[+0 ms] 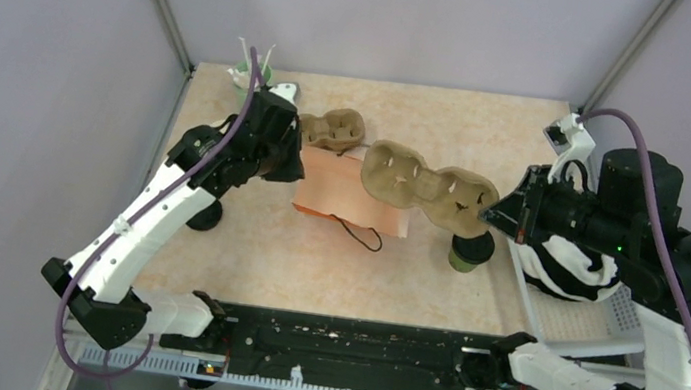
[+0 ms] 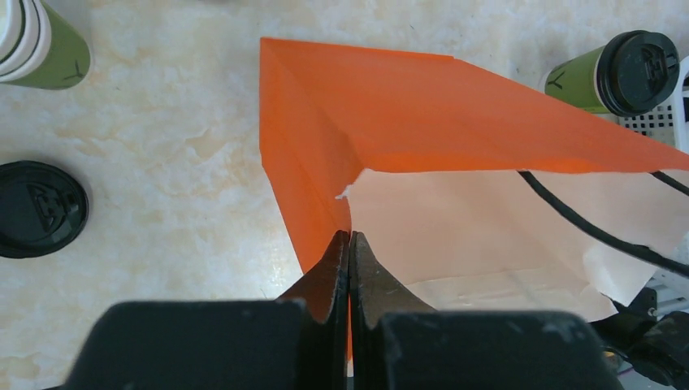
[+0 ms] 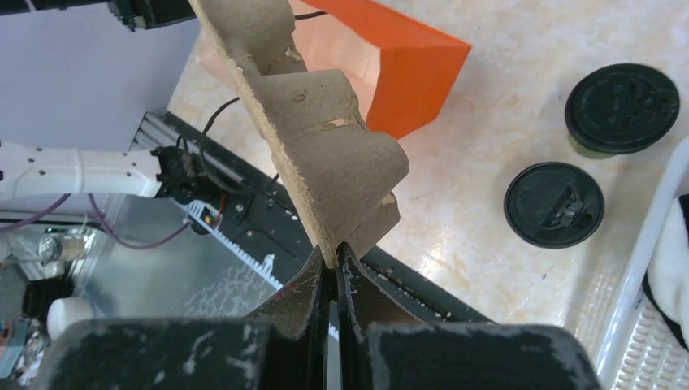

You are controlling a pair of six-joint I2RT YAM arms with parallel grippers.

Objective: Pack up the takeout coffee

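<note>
The takeout coffee (image 1: 468, 252), a green cup with a black lid, stands right of centre, partly under a brown cardboard cup carrier (image 1: 423, 190). My right gripper (image 1: 486, 215) is shut on that carrier's edge and holds it in the air (image 3: 317, 138). An orange paper bag (image 1: 352, 191) stands open at mid-table. My left gripper (image 2: 350, 236) is shut on its open edge, pinching the orange side wall (image 2: 309, 195). In the left wrist view the coffee (image 2: 626, 73) stands beyond the bag. In the right wrist view its lid (image 3: 621, 108) shows from above.
A second carrier (image 1: 332, 130) lies behind the bag. A pale-green cup of white sticks (image 1: 251, 74) stands at the back left. A white basket (image 1: 597, 324) sits at the right. A stack of lidless cups (image 2: 41, 45) and a black lid (image 2: 39, 209) are left of the bag, another black lid (image 3: 552, 205) near the coffee.
</note>
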